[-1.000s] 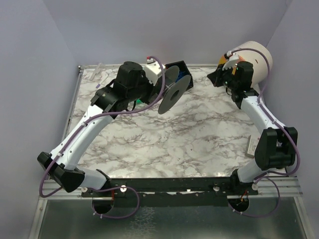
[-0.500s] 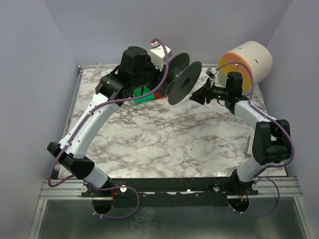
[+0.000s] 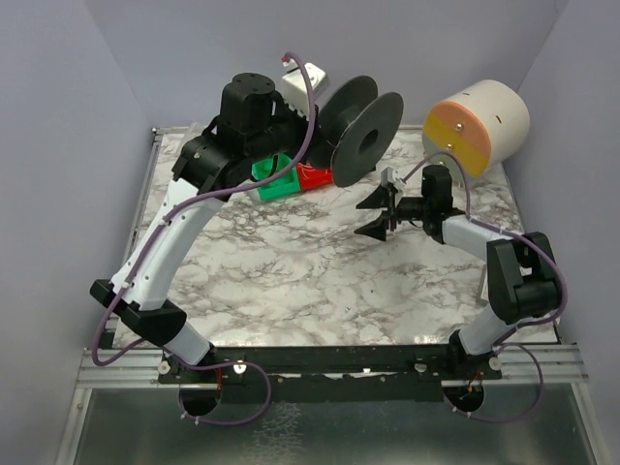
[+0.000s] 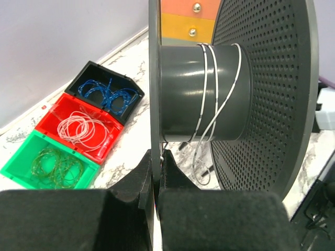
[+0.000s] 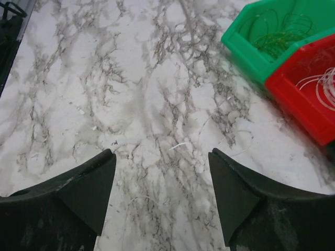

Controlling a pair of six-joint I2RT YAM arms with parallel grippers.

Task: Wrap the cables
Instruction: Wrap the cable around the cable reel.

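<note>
In the top view the black bin [image 4: 94, 70] cannot be made out behind the spool [image 3: 383, 121]. The left arm [image 3: 184, 228] covers part of the green bin [image 3: 274, 184], and the cables [image 4: 84, 128] are too small to see there. The left wrist view cuts the spool's discs at its top edge. The right wrist view cuts the red bin [image 5: 301, 107] at its right edge.

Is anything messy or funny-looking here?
Yes. The white cable sits slack and crooked on the spool, and its end dangles below the drum. A stray bit of wire also lies loose on the table.
</note>
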